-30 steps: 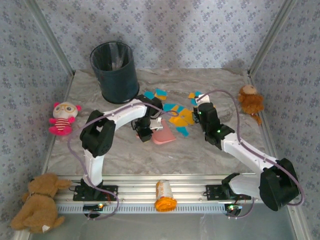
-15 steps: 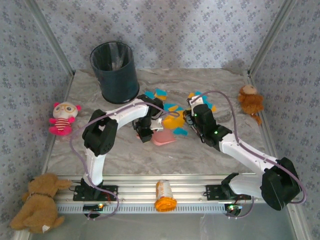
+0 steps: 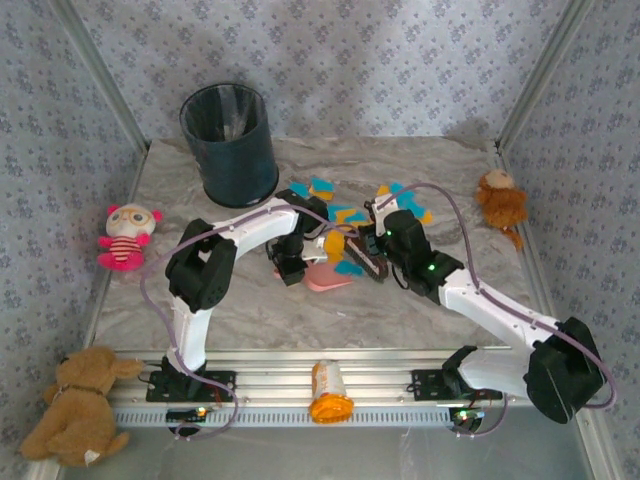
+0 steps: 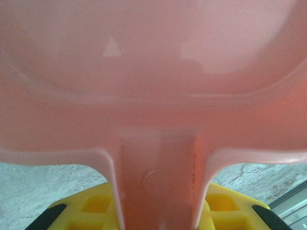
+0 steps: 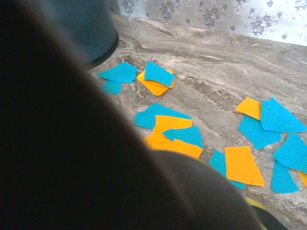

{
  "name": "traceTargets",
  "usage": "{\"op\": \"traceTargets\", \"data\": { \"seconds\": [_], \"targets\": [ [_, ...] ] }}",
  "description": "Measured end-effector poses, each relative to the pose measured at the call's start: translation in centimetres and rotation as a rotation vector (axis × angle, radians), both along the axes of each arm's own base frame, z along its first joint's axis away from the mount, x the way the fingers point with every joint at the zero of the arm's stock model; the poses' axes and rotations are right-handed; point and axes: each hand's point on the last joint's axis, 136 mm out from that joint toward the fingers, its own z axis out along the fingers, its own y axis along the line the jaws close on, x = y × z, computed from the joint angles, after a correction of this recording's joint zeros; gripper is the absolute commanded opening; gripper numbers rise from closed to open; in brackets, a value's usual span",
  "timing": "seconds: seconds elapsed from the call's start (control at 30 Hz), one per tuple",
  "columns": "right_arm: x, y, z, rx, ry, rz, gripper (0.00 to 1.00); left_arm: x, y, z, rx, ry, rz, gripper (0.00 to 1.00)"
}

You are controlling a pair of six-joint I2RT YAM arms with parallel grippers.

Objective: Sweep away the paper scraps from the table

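My left gripper (image 4: 158, 215) pinches the pink dustpan (image 4: 153, 72) by its handle. My right gripper (image 3: 378, 248) is pressed together on a dark brush (image 3: 372, 268). Nearly all the paper scraps (image 5: 172, 136) lie unswept on the table (image 5: 216, 81) just ahead of it.

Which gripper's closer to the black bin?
Left. The left gripper is on the near side of the bin, slightly right of it; the right gripper is farther right.

Blue-grey floral-patterned walls (image 3: 400, 60) all round
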Motion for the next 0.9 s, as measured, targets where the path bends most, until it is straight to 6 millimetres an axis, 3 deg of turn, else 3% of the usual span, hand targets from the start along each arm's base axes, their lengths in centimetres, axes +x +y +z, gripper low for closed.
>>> {"op": "traceTargets", "data": {
  "seconds": [0.23, 0.4, 0.63, 0.9],
  "targets": [
    [-0.6, -0.2, 1.6, 0.067, -0.017, -0.010, 0.00, -0.1, 0.0, 0.0, 0.001, 0.001, -0.002, 0.00],
    [-0.4, -2.0, 2.5, 0.095, -0.052, -0.117, 0.00, -0.2, 0.0, -0.1, 0.003, 0.003, -0.004, 0.00],
    [0.0, -3.9, 1.9, 0.079, -0.052, -0.238, 0.00, -0.3, 0.1, -0.2, 0.007, 0.008, -0.004, 0.00],
    [0.5, -3.8, -0.2, 0.065, -0.005, -0.308, 0.00, -0.4, 0.1, -0.3, 0.010, 0.010, -0.002, 0.00]
  ]
}}
